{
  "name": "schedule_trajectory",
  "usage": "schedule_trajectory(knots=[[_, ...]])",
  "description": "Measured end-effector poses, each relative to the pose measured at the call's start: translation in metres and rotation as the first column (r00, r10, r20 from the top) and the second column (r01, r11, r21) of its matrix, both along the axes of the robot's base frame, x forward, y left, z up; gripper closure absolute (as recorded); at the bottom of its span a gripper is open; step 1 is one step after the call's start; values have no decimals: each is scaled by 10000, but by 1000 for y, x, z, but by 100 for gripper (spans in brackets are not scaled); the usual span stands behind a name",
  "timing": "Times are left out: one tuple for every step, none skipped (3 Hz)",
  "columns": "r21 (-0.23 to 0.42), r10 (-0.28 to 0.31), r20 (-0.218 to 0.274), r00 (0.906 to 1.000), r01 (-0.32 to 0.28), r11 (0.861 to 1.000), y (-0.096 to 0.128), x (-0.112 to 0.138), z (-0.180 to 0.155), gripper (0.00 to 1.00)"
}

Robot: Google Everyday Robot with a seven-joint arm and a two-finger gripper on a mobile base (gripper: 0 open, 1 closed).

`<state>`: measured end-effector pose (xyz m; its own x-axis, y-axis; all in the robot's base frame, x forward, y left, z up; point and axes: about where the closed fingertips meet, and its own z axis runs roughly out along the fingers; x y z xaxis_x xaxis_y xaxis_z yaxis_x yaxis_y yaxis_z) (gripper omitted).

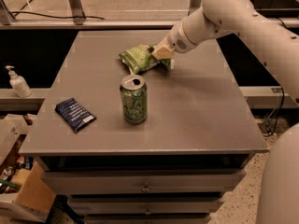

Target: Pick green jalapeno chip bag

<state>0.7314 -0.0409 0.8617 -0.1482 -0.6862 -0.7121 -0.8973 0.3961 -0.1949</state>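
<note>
The green jalapeno chip bag (139, 58) is a crinkled light-green foil bag lying on the grey table (201, 106), at the back middle. My gripper (161, 54), with its tan tip, comes in from the right on the white arm (243, 13) and sits at the bag's right end, overlapping it. The bag's right edge shows below the gripper. The bag rests on the table surface.
A green drink can (134, 99) stands upright in front of the bag. A flat dark blue packet (74, 114) lies near the table's front left. A white pump bottle (17, 82) stands on a ledge to the left. Boxes sit on the floor at lower left.
</note>
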Motion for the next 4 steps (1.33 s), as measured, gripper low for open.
schedule_trajectory(knots=[[283,-199,233,9995,192,9994,-8,-5,27,100],[627,-518,537,9972,484,9969,-23,-12,66,100],[975,-981,897,9911,893,9912,-47,-25,111,100],[975,-980,896,9911,892,9912,-47,-25,111,100]])
